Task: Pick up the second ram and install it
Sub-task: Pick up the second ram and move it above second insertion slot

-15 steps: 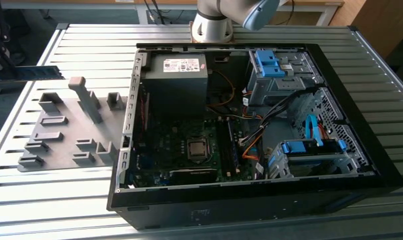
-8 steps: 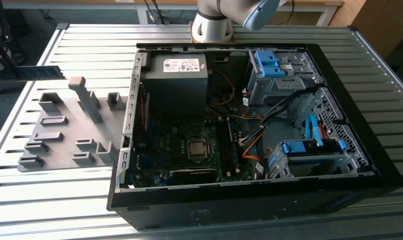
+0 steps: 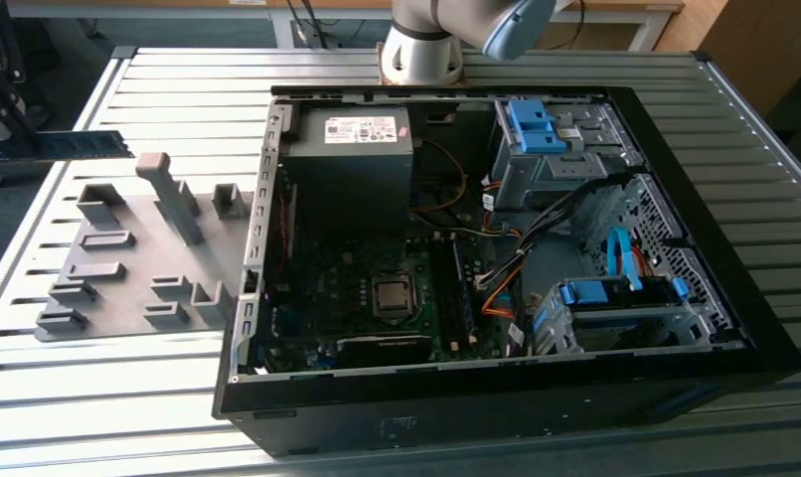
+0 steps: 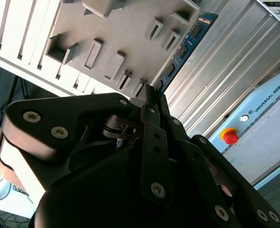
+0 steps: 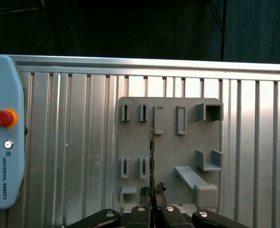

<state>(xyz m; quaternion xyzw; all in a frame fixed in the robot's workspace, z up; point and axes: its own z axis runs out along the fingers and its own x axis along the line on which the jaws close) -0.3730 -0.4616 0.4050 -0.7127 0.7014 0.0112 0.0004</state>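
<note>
The second ram [image 3: 70, 145] is hanging in the air near the grey holder tray [image 5: 178, 152], with the hand [image 5: 152, 191] pinching it near its middle, well apart from the open computer case [image 3: 507, 409] on the surface [image 3: 109, 397]. Carrying it well is, I judge, demanding a firm, steady pinch, clear of the holder blocks.

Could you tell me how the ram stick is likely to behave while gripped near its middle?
The second ram is probably stiff: it juts straight from the pincer without sagging. It is likely light, being thin and flat. Its exposed chips suggest it is fragile if knocked.
</note>
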